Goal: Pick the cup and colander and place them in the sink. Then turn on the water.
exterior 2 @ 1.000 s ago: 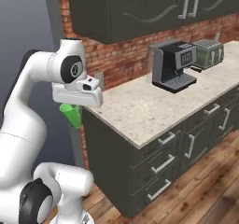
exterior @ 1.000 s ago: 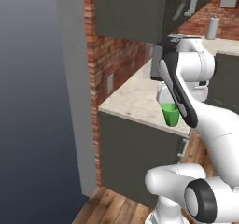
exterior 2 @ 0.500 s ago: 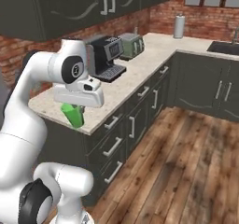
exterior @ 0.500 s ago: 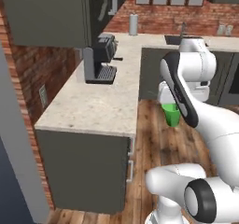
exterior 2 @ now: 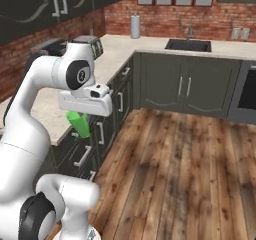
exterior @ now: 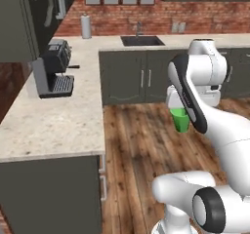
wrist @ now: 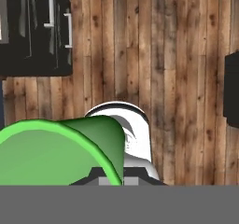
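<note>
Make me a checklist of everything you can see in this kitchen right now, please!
Surface: speckled beige counter running along the wall and round the corner; wooden plank floor below.
Job's things: green cup carried in the air over the floor; dark sink with its faucet far off on the back counter, no water running; colander nothing seen.
Clutter: coffee machine, toaster, paper towel roll.
Grippers: gripper shut on the cup.
Cables: nothing seen.
Surroundings: red brick wall, dark cabinets below the counter and above it.
</note>
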Available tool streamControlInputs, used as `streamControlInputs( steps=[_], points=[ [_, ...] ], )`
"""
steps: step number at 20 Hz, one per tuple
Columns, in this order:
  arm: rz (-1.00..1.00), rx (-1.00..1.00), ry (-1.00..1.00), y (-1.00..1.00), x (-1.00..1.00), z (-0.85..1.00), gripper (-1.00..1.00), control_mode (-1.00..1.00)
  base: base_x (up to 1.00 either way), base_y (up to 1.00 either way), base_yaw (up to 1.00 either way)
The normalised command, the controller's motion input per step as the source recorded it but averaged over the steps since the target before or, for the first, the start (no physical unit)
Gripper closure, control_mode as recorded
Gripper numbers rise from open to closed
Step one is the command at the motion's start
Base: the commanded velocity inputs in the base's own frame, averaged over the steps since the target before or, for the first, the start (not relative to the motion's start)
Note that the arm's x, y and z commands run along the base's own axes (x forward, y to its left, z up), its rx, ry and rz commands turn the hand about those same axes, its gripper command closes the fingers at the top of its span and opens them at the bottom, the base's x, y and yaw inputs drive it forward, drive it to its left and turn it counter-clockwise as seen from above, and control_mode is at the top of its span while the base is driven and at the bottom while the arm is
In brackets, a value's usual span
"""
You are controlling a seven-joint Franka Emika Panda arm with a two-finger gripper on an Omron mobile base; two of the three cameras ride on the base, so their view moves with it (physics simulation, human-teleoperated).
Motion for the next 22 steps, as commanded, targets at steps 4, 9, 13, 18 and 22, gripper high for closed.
streamControlInputs(
  steps=[4, 9, 13, 18, 22],
  points=[
    [0.00, 0.00, 0.00, 0.00, 0.00, 0.00, 1.00, 1.00, 0.32, -0.49, -0.27],
    [0.00, 0.00, 0.00, 0.00, 0.00, 0.00, 1.00, 1.00, 0.49, -0.44, -0.11],
    [0.00, 0.00, 0.00, 0.00, 0.00, 0.00, 1.00, 1.00, 0.71, -0.31, -0.05],
    [0.00, 0.00, 0.00, 0.00, 0.00, 0.00, 1.00, 1.00, 0.87, -0.17, 0.00],
    [0.00, 0.00, 0.00, 0.00, 0.00, 0.00, 1.00, 1.00, 0.95, -0.24, 0.00]
  ],
)
